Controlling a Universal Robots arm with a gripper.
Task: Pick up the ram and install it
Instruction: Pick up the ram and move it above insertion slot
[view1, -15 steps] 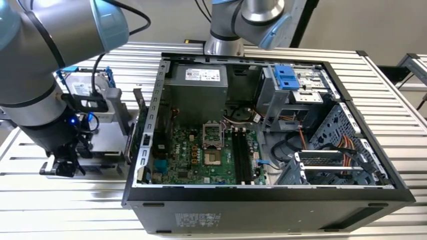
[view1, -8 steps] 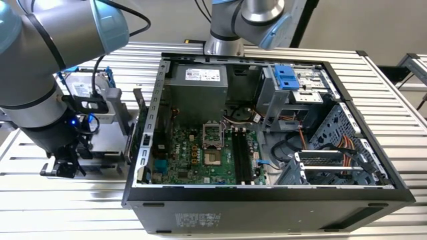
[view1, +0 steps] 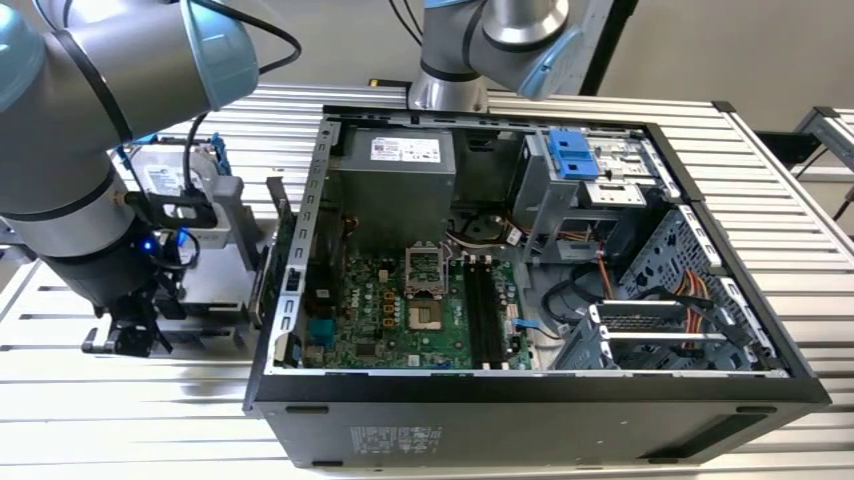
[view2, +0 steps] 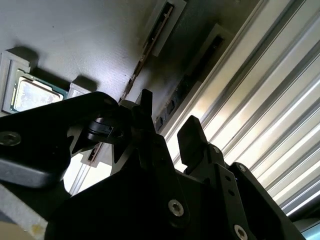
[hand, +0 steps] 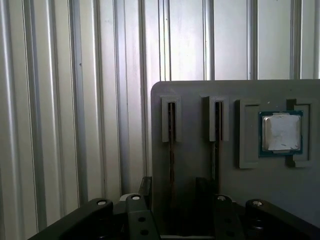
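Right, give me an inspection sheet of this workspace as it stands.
Surface: slatted metal table, carrying the open computer case.
Job's things: ram on edge in a grey holder; black motherboard slots unfilled.
Clutter: processor chip in the same holder.
Grippers: hand open, low over the holder, holding nothing.
Cables: orange leads inside the case; black cable along the arm.
Surroundings: plain wall behind.

Grooved metal table (view1: 134, 420), plain wall (view1: 747, 50)
Light is shining on the table's long ridges, and a pale wall is standing behind.
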